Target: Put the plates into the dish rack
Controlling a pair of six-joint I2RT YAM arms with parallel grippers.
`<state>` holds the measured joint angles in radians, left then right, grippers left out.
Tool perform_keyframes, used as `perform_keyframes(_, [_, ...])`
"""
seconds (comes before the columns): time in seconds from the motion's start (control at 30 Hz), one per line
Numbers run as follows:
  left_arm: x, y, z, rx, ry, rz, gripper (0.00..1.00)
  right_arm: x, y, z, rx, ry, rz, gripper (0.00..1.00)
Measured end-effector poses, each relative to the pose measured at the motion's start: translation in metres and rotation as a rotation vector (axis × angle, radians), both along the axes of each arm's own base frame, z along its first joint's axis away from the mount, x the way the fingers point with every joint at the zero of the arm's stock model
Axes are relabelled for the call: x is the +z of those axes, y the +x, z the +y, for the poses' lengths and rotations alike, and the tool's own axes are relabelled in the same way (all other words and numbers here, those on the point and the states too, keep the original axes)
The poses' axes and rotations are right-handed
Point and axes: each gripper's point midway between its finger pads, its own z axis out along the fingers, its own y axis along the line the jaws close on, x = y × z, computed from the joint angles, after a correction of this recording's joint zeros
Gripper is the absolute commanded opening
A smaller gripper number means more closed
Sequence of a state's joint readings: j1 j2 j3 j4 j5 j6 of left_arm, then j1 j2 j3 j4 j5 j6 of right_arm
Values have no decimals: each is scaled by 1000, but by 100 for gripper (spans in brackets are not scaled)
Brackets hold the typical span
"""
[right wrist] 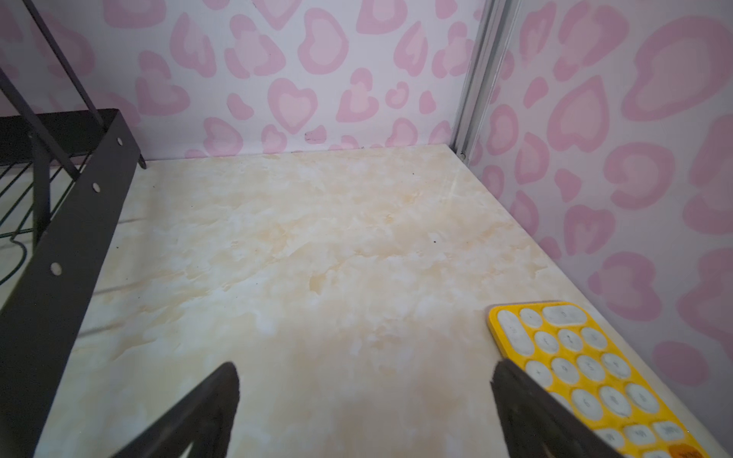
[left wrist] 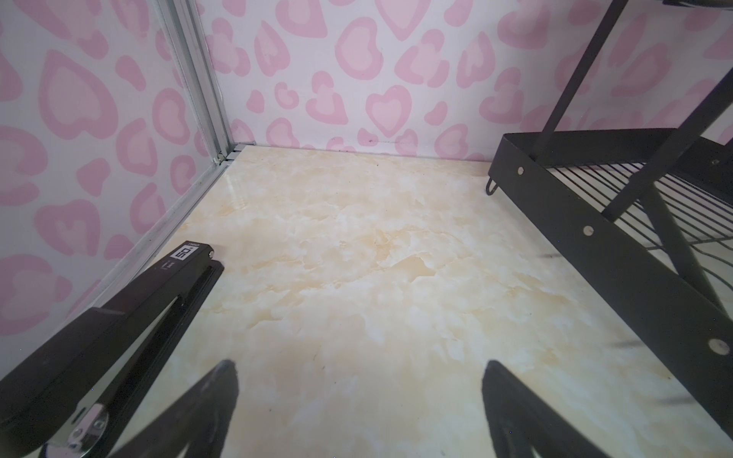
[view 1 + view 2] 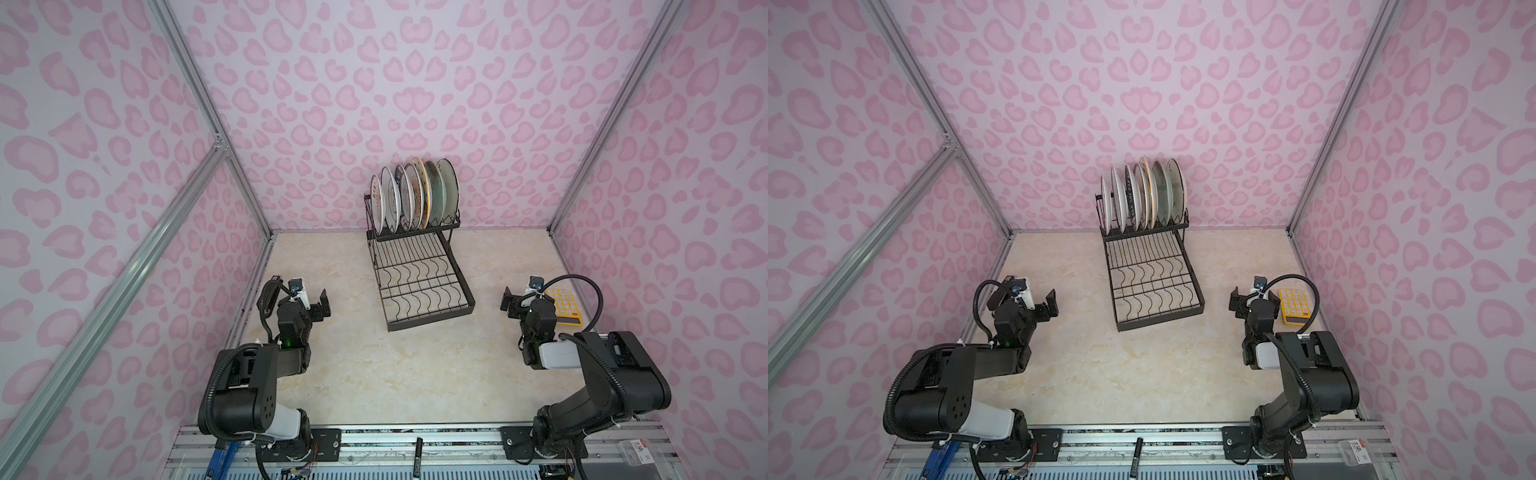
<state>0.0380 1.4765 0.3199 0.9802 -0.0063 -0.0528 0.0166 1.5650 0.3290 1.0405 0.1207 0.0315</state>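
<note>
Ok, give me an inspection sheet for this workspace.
Surface: marble-look table, mostly bare.
Job's things: plates stand on edge in the upper tier of the dish rack; lower tray holds none.
Clutter: yellow calculator by the right arm; black stapler-like tool by the left wall; marker on the front rail.
Grippers: left gripper open, right gripper open, both hold nothing.
Cables: black hoses looped over both arms, untangled.
Surroundings: pink heart-print walls.

A yellow calculator (image 3: 565, 308) with pale round keys lies flat on the marbled cream surface (image 3: 395, 374), near the right side wall. Pink heart-patterned walls (image 3: 374, 83) enclose the surface on three sides. A black marker (image 3: 417, 453) lies on the metal rail (image 3: 457, 435) along the near edge.
</note>
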Motion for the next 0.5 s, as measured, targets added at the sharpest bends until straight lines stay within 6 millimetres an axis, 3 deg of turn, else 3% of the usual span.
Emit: perform_keyframes(0.5, [1,2,0,-3,-1,1,98,0,1,3,19,4,2,99])
